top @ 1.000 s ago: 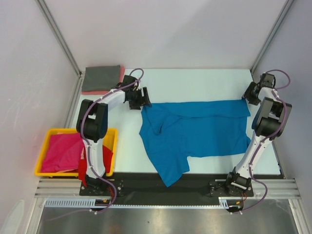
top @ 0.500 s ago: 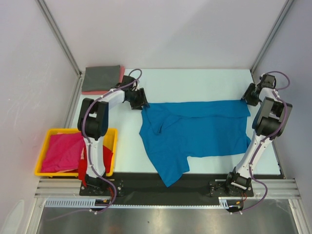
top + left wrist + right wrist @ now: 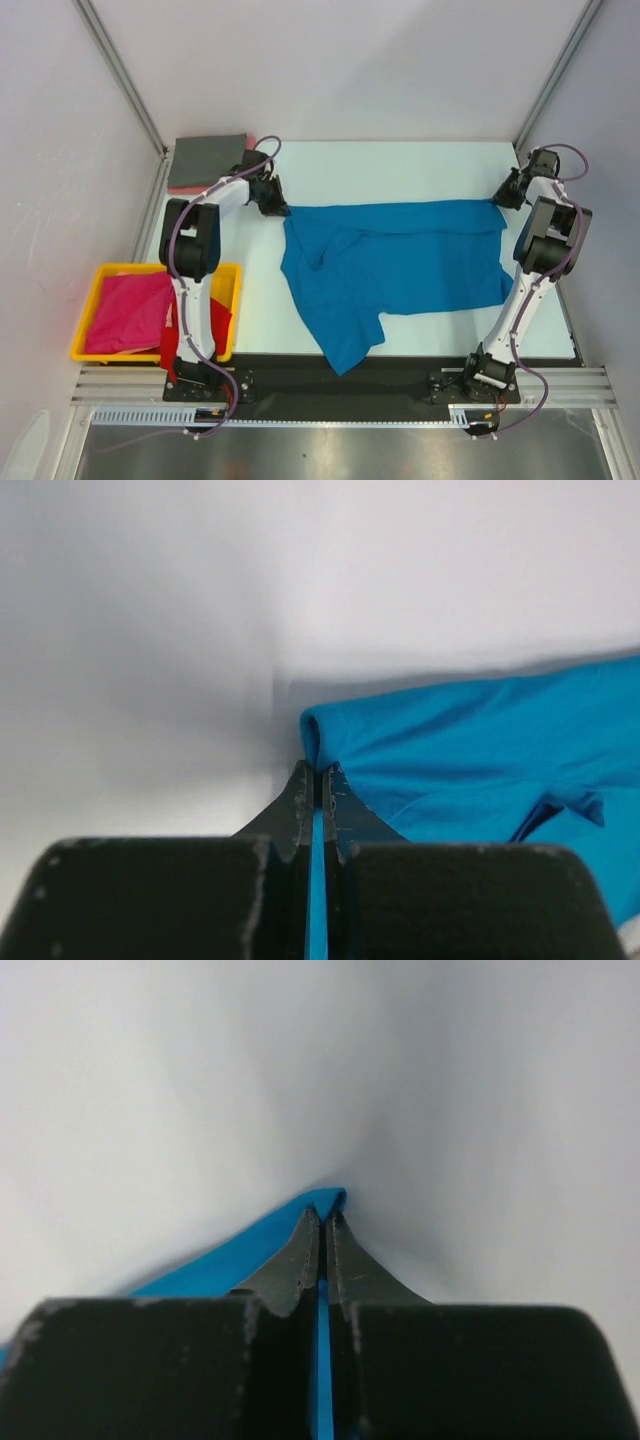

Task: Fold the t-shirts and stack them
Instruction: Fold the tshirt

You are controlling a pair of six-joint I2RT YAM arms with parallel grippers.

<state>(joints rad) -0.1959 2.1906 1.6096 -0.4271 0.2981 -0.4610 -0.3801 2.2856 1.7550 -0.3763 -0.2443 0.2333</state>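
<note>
A bright blue t-shirt (image 3: pixel 395 265) lies spread across the middle of the white table, one sleeve trailing toward the front edge. My left gripper (image 3: pixel 277 208) is shut on its far left corner (image 3: pixel 318 742). At the far right corner (image 3: pixel 327 1200) of the same shirt my right gripper (image 3: pixel 497 201) is shut too, blue cloth showing between its jaws. A folded dark grey t-shirt (image 3: pixel 206 160) rests on a salmon pink one (image 3: pixel 250 147) at the back left. Magenta (image 3: pixel 128 310) and red (image 3: pixel 170 345) t-shirts sit crumpled in the bin.
A yellow plastic bin (image 3: pixel 232 280) stands at the front left beside the left arm's base. White walls and metal posts close in the table at the back and sides. A black rail runs along the near edge.
Both grippers have shut on the blue shirt's far corners. The left one moved left and back; the shirt's far edge is now pulled straighter and shifted slightly left.
</note>
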